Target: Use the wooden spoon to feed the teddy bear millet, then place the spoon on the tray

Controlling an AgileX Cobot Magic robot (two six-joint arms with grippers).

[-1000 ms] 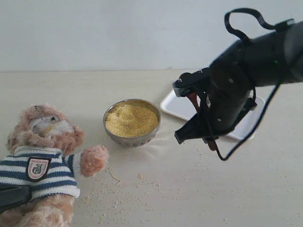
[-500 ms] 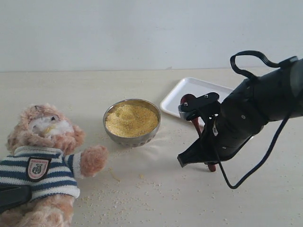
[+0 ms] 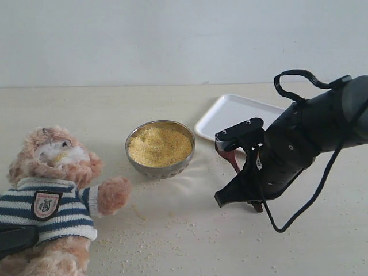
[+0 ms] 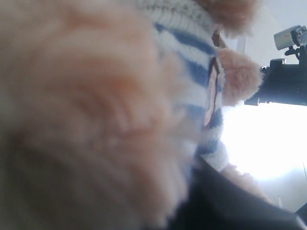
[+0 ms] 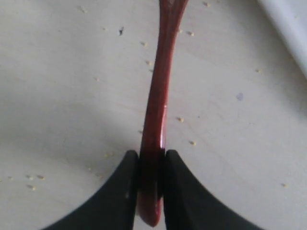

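The right jaws clench the glossy reddish-brown wooden spoon [image 5: 156, 110] by its handle; the left jaws, I cannot tell. Probably best: carry it onto the white tray and let it go.

The teddy bear [image 3: 52, 195] has light-brown fur, a pale muzzle and a navy-and-white striped shirt with a dark-edged white badge. The millet [image 3: 159, 146] is yellow, its bowl [image 3: 164, 171] silver, the table [image 3: 190, 241] pale beige and the tray [image 3: 230, 115] white. The spoon [image 5: 157, 105] is glossy reddish-brown, and the right gripper's [image 5: 151, 155] 2 fingers [image 5: 120, 191] are black.
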